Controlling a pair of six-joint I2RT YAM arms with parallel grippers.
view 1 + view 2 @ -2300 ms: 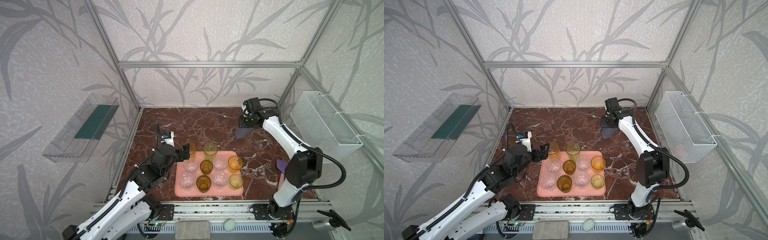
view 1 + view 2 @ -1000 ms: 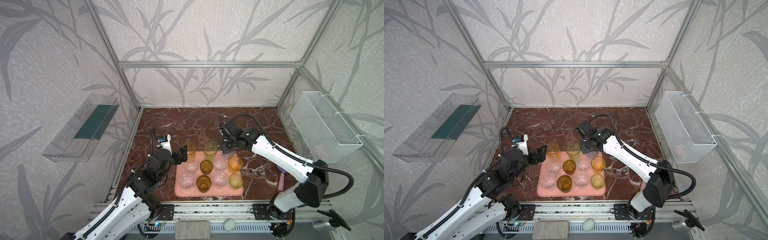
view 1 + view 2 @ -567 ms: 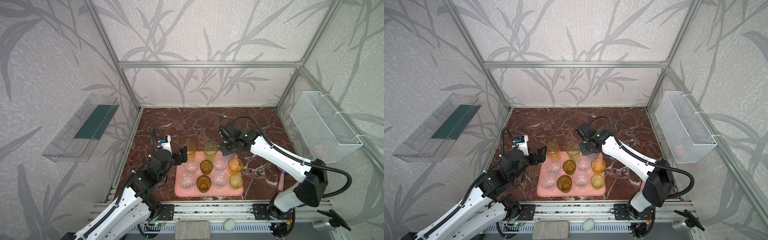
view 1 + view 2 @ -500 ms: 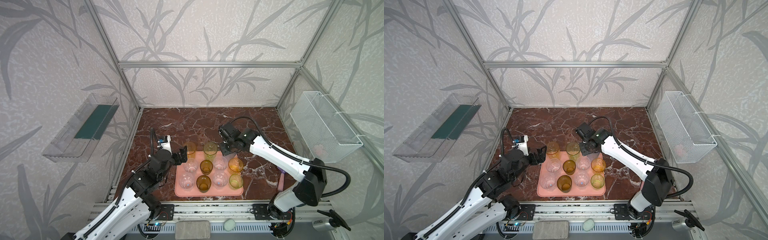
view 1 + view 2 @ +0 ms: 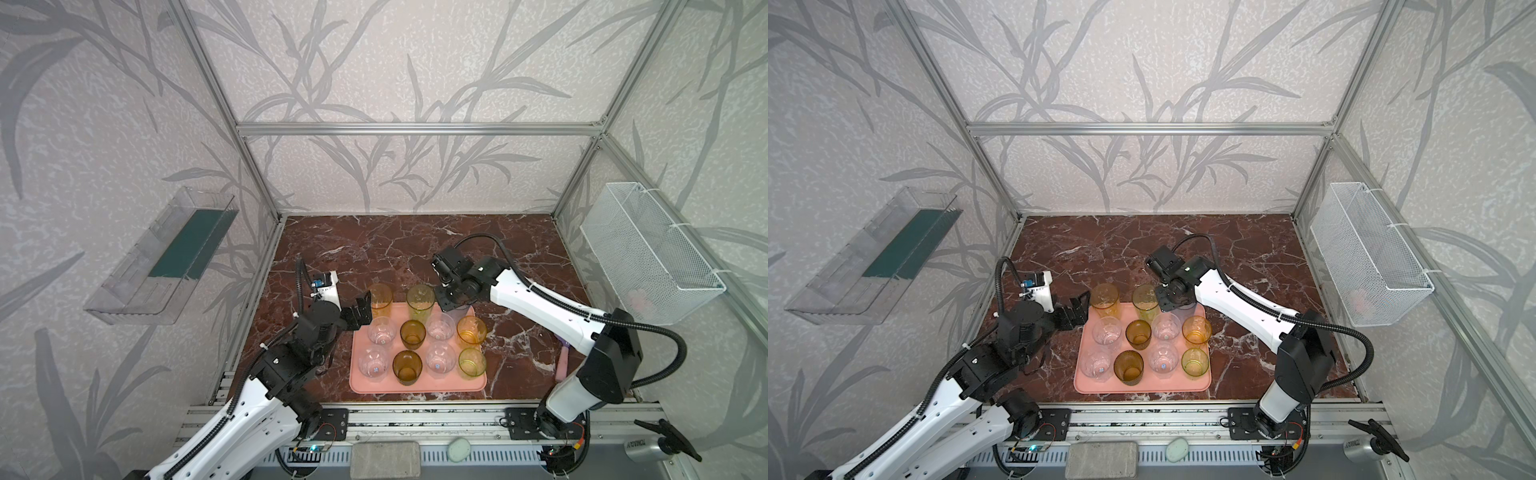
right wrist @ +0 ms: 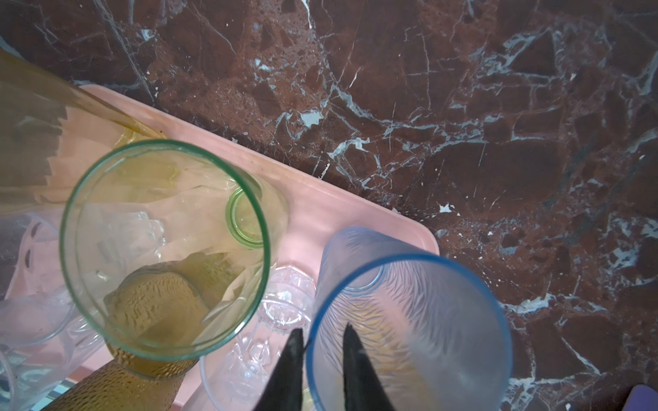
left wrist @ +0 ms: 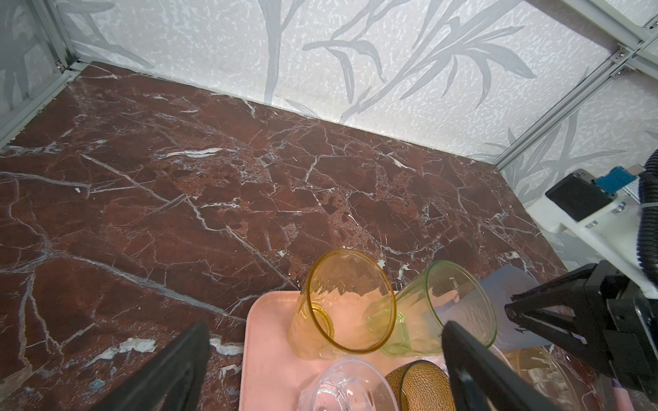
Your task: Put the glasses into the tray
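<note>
Straddling the rim of the blue glass (image 6: 427, 284), the right gripper (image 6: 323, 329) has one finger inside the mouth and one outside. Its jaws are only narrowly parted, yet the gap is wider than the thin wall, so the pinch looks slack rather than clamped. Taking the tray (image 5: 417, 384) as a clock face in a top view, with twelve toward the back wall, that glass appears to stand just inside the one o'clock corner. The green glass (image 5: 420, 300) is at twelve and the yellow glass (image 5: 380, 296) at eleven. Eight short tumblers (image 5: 412, 334) fill two rows from the centre down to six, so every glass seems to be on the pink surface. The left gripper (image 5: 362, 311) hovers just off the tray at ten o'clock, over the marble table top (image 5: 374, 249), with its jaws spread fully wide and nothing between them. These tall tumblers look light and stiff. With a narrow foot and a flaring mouth they should tip easily and slide on the tray. The blue one's ribbed wall offers a little more bite. The best hold is probably a pinch across the rim on the side facing away from its neighbours, moved straight up and down to avoid nudging the green one.
</note>
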